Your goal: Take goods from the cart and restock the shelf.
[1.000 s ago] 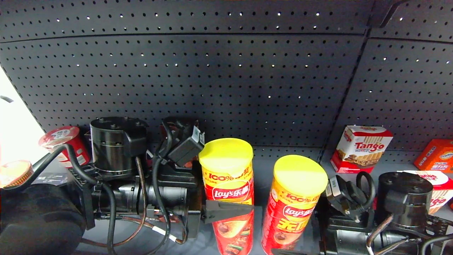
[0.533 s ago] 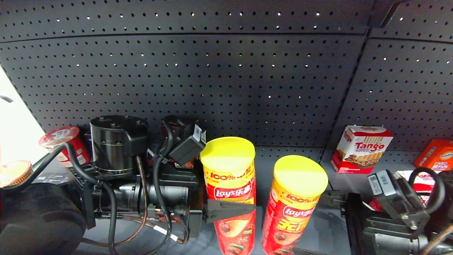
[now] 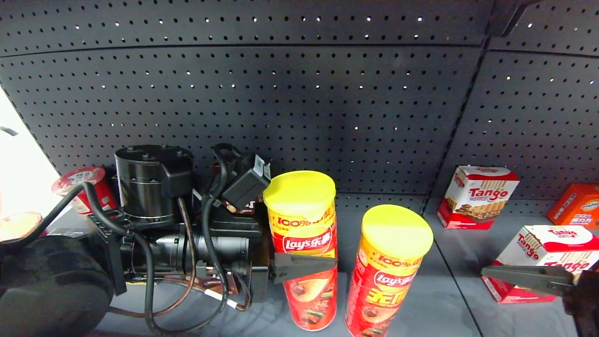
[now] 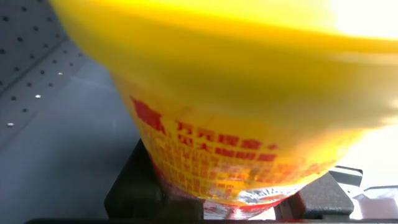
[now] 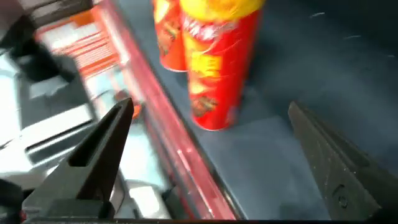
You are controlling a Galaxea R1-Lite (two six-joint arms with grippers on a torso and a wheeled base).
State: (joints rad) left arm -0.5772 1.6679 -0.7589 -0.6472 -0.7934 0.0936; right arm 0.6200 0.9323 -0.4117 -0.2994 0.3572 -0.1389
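you see a black back wall (image 3: 299, 117) full of little holes. below it lies a grey shelf board (image 3: 444, 299), and a bright white light (image 3: 18, 173) shines in at the far left.

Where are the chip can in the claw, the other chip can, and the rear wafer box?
gripped chip can (image 3: 302, 236): head view, on its label just under the lid.
free chip can (image 3: 390, 276): head view, on the middle of its label.
rear wafer box (image 3: 477, 196): head view, on its front face.
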